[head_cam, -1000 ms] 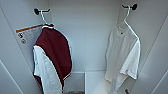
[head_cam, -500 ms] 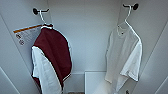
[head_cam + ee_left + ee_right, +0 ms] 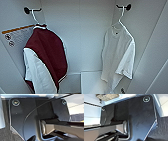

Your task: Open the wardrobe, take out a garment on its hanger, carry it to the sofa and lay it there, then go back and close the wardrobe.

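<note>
Now the wardrobe (image 3: 82, 37) stands open, and its white inside shows in the head view. Two black hooks stick out near the top. On one hook hangs the garment (image 3: 117, 55), a plain white top. It hangs on a thin whitish hanger (image 3: 121, 17), and the small hook of the hanger sits over the black hook (image 3: 124, 7). The top hangs straight down, with one sleeve loose on the side by the wardrobe wall. On the other black hook (image 3: 31, 10) hangs a maroon jacket (image 3: 47, 57) with white sleeves. The two clothes are well apart, with bare white wall between them.

I cannot tell if either gripper is spread or pressed together. The wrist views show mostly dark robot parts, so the fingers are hidden.

The door step looks done. Taking the white top out has not begun.

What could go wrong? The hanger is thin, so a gripper may miss it and pinch only soft cloth. Then the top could slide off and drop to the wardrobe floor. The hanger must also lift up over the black hook. Pulling it straight out could make it catch there. Reaching to the wrong side would bring out the maroon jacket.
</note>
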